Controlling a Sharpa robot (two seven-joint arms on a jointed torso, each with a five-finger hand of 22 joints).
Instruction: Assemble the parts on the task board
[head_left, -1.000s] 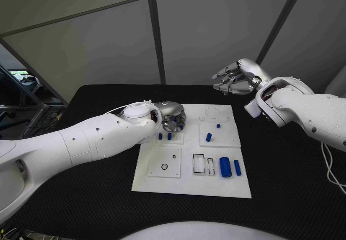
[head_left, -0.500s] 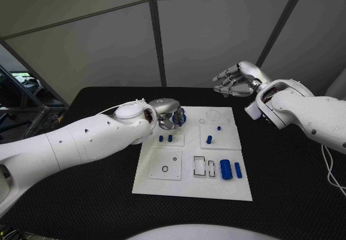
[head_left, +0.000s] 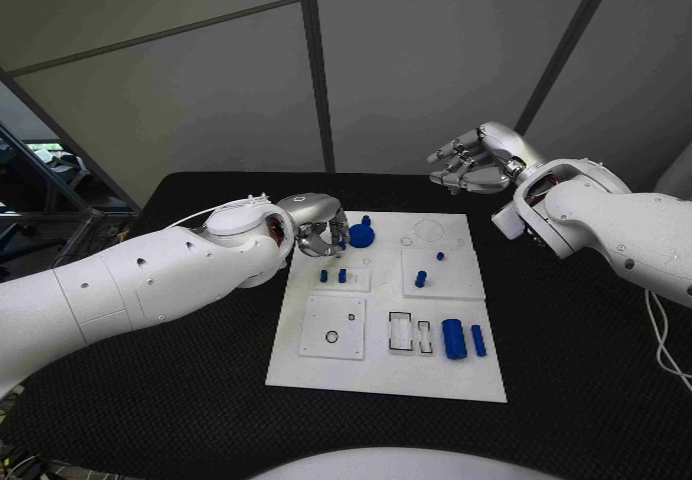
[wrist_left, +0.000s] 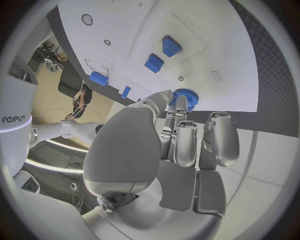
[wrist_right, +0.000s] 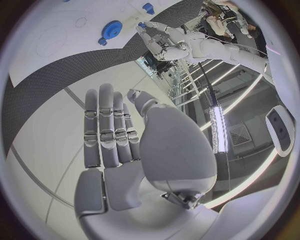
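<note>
Our left hand (head_left: 320, 232) pinches a small blue peg (head_left: 361, 236) at its fingertips (wrist_left: 180, 104), holding it over the far left corner of the task board (head_left: 381, 382). Just toward six o'clock from the held peg, two small blue pegs (head_left: 333, 275) stand in a raised square on the board. Farther toward four o'clock stand two more blue pegs (head_left: 420, 280), and near the board's right edge lie a blue cylinder (head_left: 451, 338) and a thinner blue bar (head_left: 477, 340). Our right hand (head_left: 473, 162) hangs well apart at two o'clock, above the far edge of the black counter (head_left: 188, 400), fingers loosely spread, holding nothing.
</note>
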